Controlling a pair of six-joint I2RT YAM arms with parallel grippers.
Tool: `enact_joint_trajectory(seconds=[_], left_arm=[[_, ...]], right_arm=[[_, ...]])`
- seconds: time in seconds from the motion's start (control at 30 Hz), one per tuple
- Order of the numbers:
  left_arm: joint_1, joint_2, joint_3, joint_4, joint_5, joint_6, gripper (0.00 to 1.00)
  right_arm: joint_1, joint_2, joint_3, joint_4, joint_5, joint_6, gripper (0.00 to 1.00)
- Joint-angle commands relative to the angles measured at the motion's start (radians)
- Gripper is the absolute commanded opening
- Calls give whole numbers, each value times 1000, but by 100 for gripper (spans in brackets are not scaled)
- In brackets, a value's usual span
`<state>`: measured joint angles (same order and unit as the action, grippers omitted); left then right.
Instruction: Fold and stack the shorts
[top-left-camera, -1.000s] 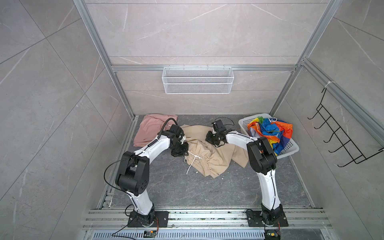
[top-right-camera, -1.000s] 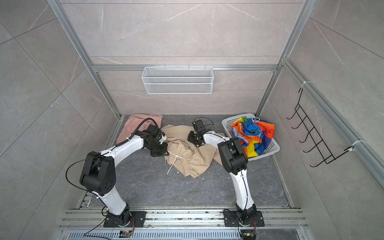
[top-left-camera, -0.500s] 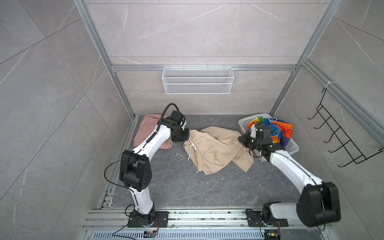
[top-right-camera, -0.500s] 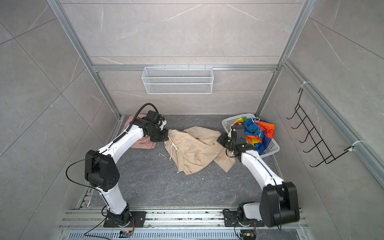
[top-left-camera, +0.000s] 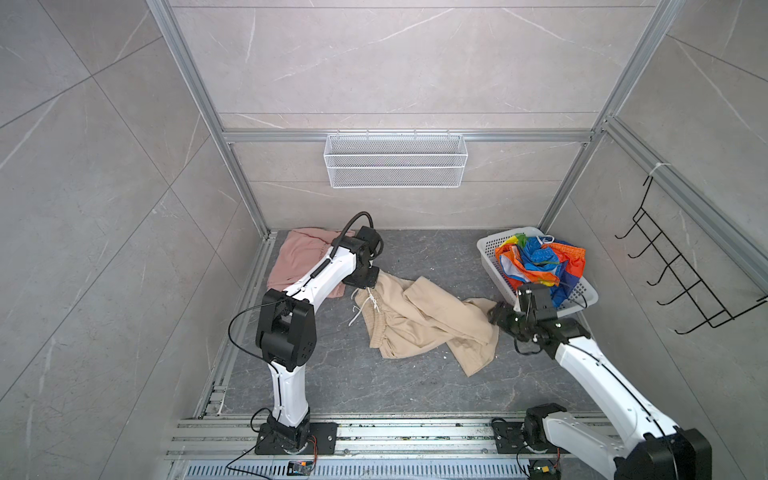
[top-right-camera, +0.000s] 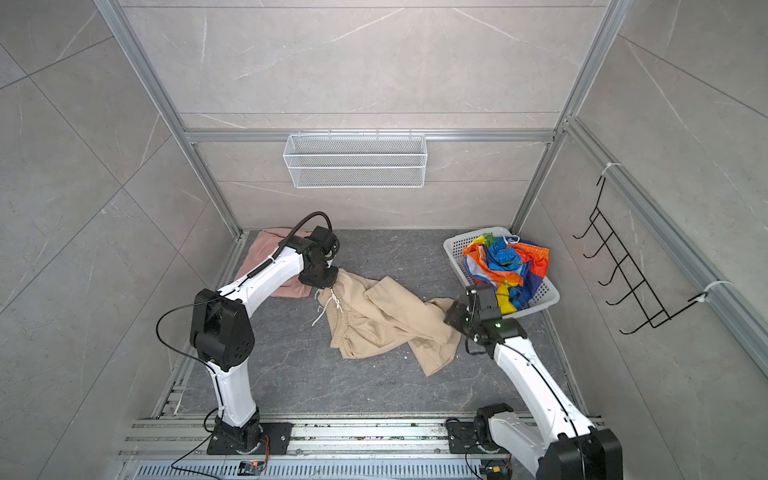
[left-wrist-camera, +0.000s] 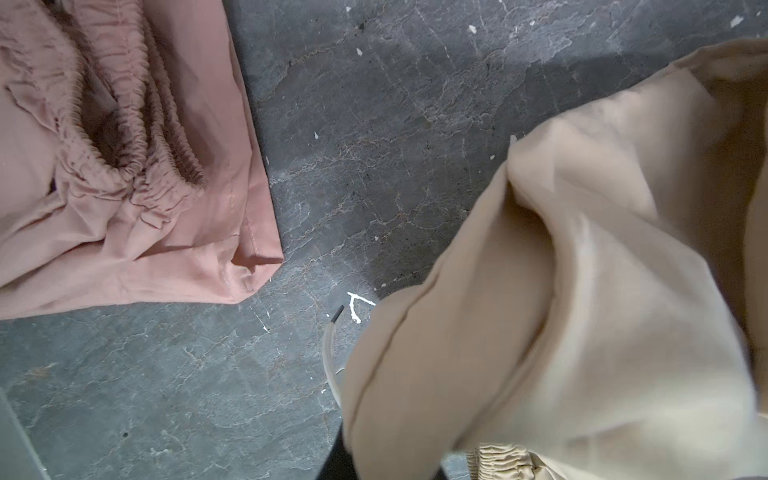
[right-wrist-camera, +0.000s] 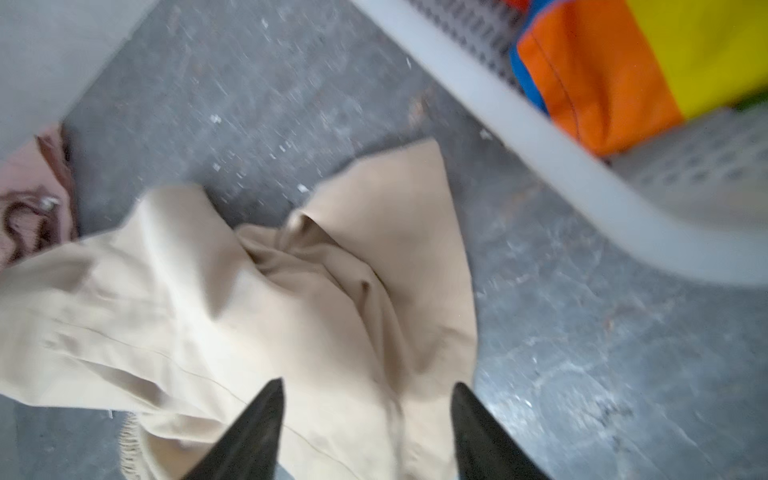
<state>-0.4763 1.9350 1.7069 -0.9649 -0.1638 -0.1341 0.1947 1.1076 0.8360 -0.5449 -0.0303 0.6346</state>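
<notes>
The beige shorts (top-left-camera: 419, 324) (top-right-camera: 382, 320) lie crumpled and spread across the middle of the dark floor. My left gripper (top-left-camera: 368, 282) (top-right-camera: 322, 282) is shut on their waist end, and the cloth (left-wrist-camera: 540, 311) drapes over its jaws. My right gripper (top-left-camera: 496, 318) (right-wrist-camera: 365, 415) stands open over the shorts' right edge (right-wrist-camera: 291, 311), with cloth below its black fingers (right-wrist-camera: 257, 428). The pink shorts (top-left-camera: 299, 257) (left-wrist-camera: 124, 166) lie at the back left. The rainbow-striped shorts (top-left-camera: 540, 262) (right-wrist-camera: 623, 62) are heaped in the white basket (top-left-camera: 582, 299).
The white basket (top-right-camera: 544, 299) stands at the back right, close behind my right wrist. A wire shelf (top-left-camera: 395, 160) hangs on the back wall and a black hook rack (top-left-camera: 685, 270) on the right wall. Aluminium rails (top-left-camera: 374, 432) run along the front.
My right arm swung from the middle to the right, drawing the beige shorts out, and its gripper has opened and let go. My left gripper moved back-left, still holding the waist.
</notes>
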Motion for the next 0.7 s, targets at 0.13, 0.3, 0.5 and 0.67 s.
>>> enact_joint_trajectory(seconds=[0.13, 0.3, 0.5, 0.67], left_arm=[[-15, -55, -49, 40, -13, 32, 0], [-16, -66, -59, 43, 0, 28, 0], [-13, -70, -70, 48, 34, 19, 0], [-12, -74, -72, 45, 44, 11, 0]], right_arm=[[252, 395, 325, 104, 8, 3, 93], [386, 678, 572, 97, 17, -10, 92], [478, 861, 770, 31, 81, -73, 84], [497, 926, 820, -21, 147, -83, 70]])
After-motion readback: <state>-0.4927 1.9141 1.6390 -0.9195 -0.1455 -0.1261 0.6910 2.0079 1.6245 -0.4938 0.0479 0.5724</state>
